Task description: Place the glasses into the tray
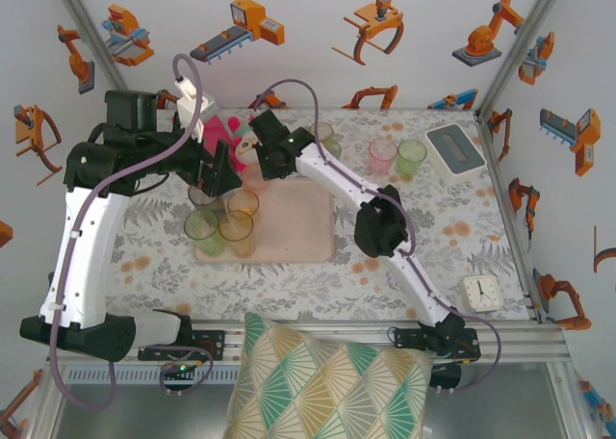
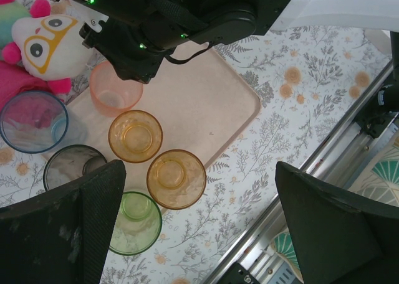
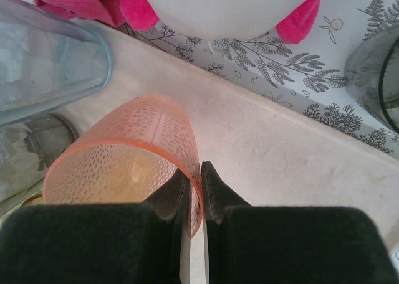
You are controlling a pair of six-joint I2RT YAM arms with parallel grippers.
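Holding now: the right pincer (image 3: 194,172) is closed narrow on the rim of the pink glass (image 3: 118,153), with 1 finger inside and 1 outside.
Glass position: over the far left corner of the tray (image 2: 199,103). Whether its base touches the tray cannot be told.
Other arm: the left pincer (image 2: 199,197) is spread wide and empty, hovering above the glasses at the tray's left end.
Already gathered: 2 amber glasses (image 2: 135,136) stand on the tray. The green glass (image 2: 134,222), grey glass (image 2: 72,169) and blue glass (image 2: 32,121) sit at its left edge, and I cannot tell whether they are fully on it.
Risk 1: the grip is on a thin rim alone, so the glass could swing or slip if it is moved fast.
Risk 2: the blue glass is just beside the pink one, so a sideways shift would knock it.
Risk 3: letting go while the glass leans would likely tip it over.
Risk 4: both arms crowd the same corner and could bump.
In the way: the soft toy (image 2: 50,41) lies just beyond the tray's far edge.
Left out: a second pink glass (image 1: 382,153) and a pale green glass (image 1: 412,153) stand well apart, near the box (image 1: 454,148).
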